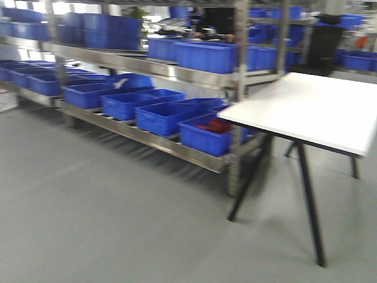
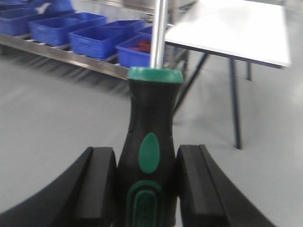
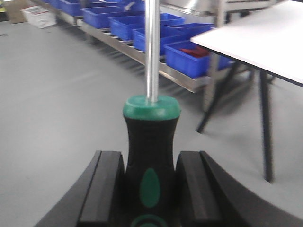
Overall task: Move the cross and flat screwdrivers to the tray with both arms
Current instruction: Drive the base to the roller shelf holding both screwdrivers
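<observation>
So, front view first: nothing of the arms here, just a long metal rack running from far left toward the middle, loaded with blue bins. The nearest bin has something red in it, too blurry to say what. A white table on black legs stands at the right, just beside the rack's end, on a grey floor.

Left wrist view: the left gripper has the left screwdriver clamped by the handle. Both black pads press against its sides, so the fingers are open only as wide as the handle. It's a fat black handle with a green collar on top, a green oval inlay and a green ring lower down, and a shiny steel shaft pointing away toward the bins. The tip runs out of frame, so I can't tell cross from flat.

Right wrist view: same deal. The right gripper is closed snug on the right screwdriver, which has the same black handle, green collar and green oval. Its steel shaft goes straight up out of the picture, and the tip is hidden again. Rack and bins run from the upper left to the upper middle, table to the right.
</observation>
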Controlling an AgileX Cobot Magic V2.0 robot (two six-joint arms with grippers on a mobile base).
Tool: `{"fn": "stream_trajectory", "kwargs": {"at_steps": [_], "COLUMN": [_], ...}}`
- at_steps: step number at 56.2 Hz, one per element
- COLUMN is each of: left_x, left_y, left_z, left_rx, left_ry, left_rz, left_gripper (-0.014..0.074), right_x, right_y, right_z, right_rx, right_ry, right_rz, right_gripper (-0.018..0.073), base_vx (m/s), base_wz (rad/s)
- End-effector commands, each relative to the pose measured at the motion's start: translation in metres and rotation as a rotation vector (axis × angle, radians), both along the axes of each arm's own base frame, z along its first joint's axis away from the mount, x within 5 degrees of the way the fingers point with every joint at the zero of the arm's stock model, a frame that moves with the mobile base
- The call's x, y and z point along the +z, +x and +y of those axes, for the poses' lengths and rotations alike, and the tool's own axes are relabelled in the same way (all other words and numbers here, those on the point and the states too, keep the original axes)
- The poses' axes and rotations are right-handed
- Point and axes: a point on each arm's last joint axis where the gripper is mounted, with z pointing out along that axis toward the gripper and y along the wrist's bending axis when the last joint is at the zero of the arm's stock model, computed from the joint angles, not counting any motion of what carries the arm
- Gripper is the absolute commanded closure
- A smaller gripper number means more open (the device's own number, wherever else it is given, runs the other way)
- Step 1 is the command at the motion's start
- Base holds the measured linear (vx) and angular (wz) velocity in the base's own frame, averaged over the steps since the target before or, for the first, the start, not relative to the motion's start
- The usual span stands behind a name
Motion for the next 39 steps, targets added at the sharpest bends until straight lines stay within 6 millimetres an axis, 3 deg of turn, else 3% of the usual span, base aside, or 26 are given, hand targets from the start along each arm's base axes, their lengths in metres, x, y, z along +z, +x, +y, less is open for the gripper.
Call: {"fn": "stream_trajectory", "kwargs": {"at_steps": [1,39], "left_x": [0.0192,0.0191], "left_y": [-0.0046,-0.0046], "left_z": [0.0002,0.0002], "left_rx": [-0.003,-0.003], "left_ry": [-0.039,-0.038], "left_rz": [-0.131,-0.129], "left_gripper": [0.0599,0.0599], "right_x": [0.0166,0.016], "right_y": [-0.0014,-0.0015], "right_z": [-0.0009,-0.0008], "right_rx": [-0.012,-0.011], "right_ry": [0.021,0.02], "right_rz": [-0.118,-0.112], "right_gripper": [0.0567,0.0567], "base_vx": [0.56,0.54], "base_wz": [0.76,0.63]}}
